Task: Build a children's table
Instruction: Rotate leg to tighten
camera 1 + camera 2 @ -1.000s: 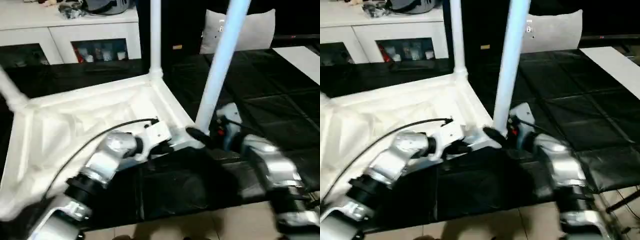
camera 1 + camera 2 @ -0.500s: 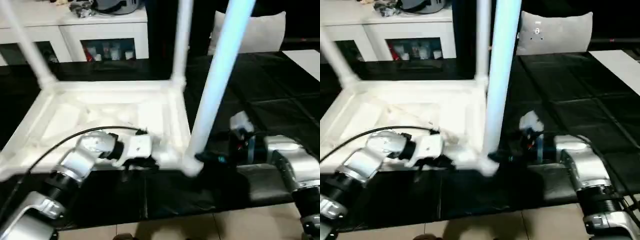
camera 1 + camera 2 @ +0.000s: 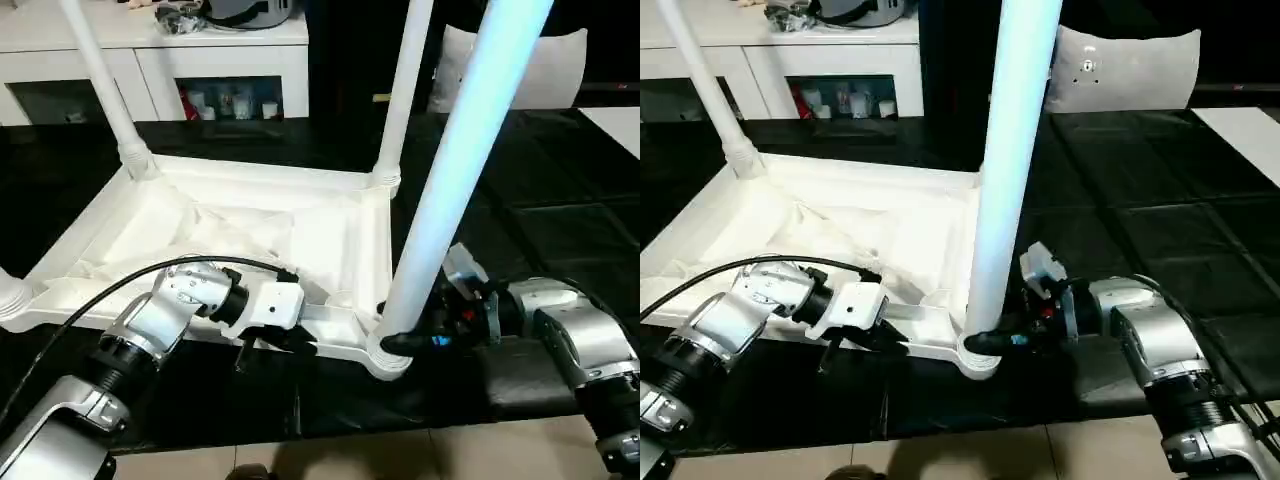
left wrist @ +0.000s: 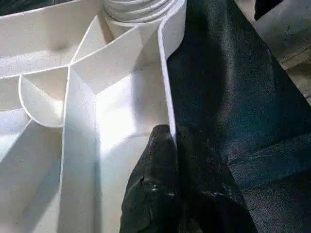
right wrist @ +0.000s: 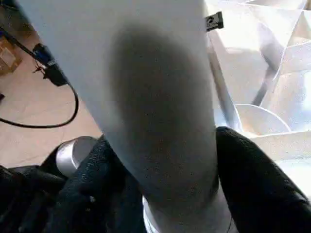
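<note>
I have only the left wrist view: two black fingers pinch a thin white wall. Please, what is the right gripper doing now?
Observer: The right gripper has one finger on each side of the near right leg, low down, just above its corner socket.
Operator: Are other legs already in?
Observer: Yes. The far left leg and the far right leg stand in their sockets on the upturned tabletop.
Operator: Where on the table is my left gripper?
Observer: The left gripper pinches the near rim, a little to the left of that same near right corner.
</note>
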`<state>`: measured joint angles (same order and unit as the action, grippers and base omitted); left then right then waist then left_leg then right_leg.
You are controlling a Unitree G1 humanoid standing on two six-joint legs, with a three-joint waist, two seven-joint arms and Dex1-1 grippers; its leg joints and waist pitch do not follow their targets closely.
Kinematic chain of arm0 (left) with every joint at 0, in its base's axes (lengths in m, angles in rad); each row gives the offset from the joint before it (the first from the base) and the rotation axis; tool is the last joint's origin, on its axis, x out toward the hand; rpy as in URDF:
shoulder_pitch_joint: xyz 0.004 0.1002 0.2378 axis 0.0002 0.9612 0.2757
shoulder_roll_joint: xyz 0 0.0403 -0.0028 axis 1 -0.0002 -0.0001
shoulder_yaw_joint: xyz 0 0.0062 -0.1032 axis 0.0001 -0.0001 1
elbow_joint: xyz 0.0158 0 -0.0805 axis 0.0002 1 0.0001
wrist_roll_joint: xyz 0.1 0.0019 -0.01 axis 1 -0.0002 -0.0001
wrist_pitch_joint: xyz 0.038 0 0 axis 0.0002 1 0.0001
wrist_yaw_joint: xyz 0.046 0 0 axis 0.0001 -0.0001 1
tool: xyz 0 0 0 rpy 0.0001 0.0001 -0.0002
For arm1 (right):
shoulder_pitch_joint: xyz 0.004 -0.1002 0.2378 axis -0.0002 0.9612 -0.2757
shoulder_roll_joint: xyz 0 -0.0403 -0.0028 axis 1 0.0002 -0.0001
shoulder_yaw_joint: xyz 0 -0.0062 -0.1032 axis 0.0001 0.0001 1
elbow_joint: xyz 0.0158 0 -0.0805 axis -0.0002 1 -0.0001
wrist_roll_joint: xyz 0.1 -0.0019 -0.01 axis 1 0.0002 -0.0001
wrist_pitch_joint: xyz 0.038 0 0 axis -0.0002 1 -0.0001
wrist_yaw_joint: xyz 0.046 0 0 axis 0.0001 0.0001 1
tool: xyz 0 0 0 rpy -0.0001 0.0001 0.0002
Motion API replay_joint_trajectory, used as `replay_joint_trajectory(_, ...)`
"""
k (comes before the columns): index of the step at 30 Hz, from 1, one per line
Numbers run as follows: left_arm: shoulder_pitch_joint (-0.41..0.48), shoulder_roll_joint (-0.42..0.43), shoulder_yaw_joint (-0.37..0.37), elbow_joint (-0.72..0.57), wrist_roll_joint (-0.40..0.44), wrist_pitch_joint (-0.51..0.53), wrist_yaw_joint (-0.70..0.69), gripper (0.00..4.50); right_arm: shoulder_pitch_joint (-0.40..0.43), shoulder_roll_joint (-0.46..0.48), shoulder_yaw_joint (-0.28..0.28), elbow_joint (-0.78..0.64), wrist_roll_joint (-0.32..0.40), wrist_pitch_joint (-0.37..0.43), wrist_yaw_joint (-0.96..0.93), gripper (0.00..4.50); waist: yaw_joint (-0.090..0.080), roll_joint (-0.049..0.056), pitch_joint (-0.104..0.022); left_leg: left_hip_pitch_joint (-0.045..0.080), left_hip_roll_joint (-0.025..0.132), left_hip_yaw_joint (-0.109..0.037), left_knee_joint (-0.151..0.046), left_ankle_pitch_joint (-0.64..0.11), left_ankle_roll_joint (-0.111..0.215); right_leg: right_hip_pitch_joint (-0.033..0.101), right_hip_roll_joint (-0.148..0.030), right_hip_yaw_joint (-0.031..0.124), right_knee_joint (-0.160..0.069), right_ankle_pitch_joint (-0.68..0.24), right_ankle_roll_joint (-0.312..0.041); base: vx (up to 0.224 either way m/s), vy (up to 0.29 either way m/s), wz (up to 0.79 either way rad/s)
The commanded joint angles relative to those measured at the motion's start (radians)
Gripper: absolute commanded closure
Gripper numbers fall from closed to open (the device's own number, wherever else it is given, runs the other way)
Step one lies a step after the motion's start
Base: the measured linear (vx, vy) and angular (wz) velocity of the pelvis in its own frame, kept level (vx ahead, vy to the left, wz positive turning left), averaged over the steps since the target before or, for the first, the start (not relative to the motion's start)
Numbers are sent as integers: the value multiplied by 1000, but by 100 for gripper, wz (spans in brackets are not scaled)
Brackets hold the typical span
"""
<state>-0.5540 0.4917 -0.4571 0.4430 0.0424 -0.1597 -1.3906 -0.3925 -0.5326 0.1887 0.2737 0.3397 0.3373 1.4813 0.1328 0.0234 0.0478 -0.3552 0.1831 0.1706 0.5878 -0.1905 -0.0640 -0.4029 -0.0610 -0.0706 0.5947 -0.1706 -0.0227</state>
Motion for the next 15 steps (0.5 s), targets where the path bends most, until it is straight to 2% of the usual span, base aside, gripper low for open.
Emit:
replay_joint_trajectory(1, -5, -11, -32, 1, 8, -28, -33, 450, 10, -5, 6, -32, 10, 11, 13, 217, -4, -13, -63, 5, 49, -8, -63, -172, 55, 50, -83, 49, -75, -330, -164, 0, 0, 0)
replay_joint_trajectory(4, 8, -18, -19, -7, -6, 10, -19, 450, 27, 7, -4, -52, 16, 22, -11, 226, 1, -17, -63, 5, 48, -7, -63, -166, 54, 50, -83, 50, -75, -340, -154, 0, 0, 0)
replay_joint_trajectory(5, 16, -24, -8, -22, -8, 62, 7, 450, 35, 23, -18, -68, 22, 50, -63, 230, 1, -17, -62, 4, 48, -7, -63, -166, 54, 50, -83, 50, -76, -347, -152, 0, 0, 0)
replay_joint_trajectory(6, 17, -26, -6, -24, -8, 72, 13, 450, 36, 26, -20, -71, 23, 58, -74, 231, 3, -17, -62, 5, 49, -7, -64, -165, 50, 50, -84, 50, -76, -355, -150, 0, 0, 0)
replay_joint_trajectory(9, 28, -43, 14, -50, -25, 142, 47, 450, 29, 64, -35, -78, 9, 134, -205, 233, -4, -15, -53, 6, 43, -8, -68, -201, 39, 46, -83, 46, -89, -465, -117, 0, 0, 0)
replay_joint_trajectory(10, 37, -64, 31, -82, -45, 212, 79, 450, 28, 102, -46, -78, -14, 138, -298, 233, -12, -16, -50, 12, 40, -11, -69, -234, 21, 41, -85, 43, -100, -551, -91, 0, 0, 0)
replay_joint_trajectory(12, 43, -94, 47, -119, -65, 283, 118, 450, 21, 148, -61, -71, -39, 154, -402, 233, -25, -15, -47, 13, 36, -13, -68, -252, 9, 38, -85, 40, -106, -597, -77, 0, 0, 0)
replay_joint_trajectory(13, 46, -128, 60, -153, -82, 351, 161, 450, 9, 198, -80, -57, -62, 184, -512, 234, -37, -14, -47, 14, 34, -16, -69, -265, 2, 38, -84, 37, -110, -622, -65, 0, 0, 0)
replay_joint_trajectory(15, 45, -167, 67, -177, -88, 402, 209, 450, -8, 250, -99, -37, -88, 219, -627, 238, -58, -14, -45, 6, 33, -24, -74, -290, -8, 43, -82, 29, -111, -641, -49, 0, 0, 0)
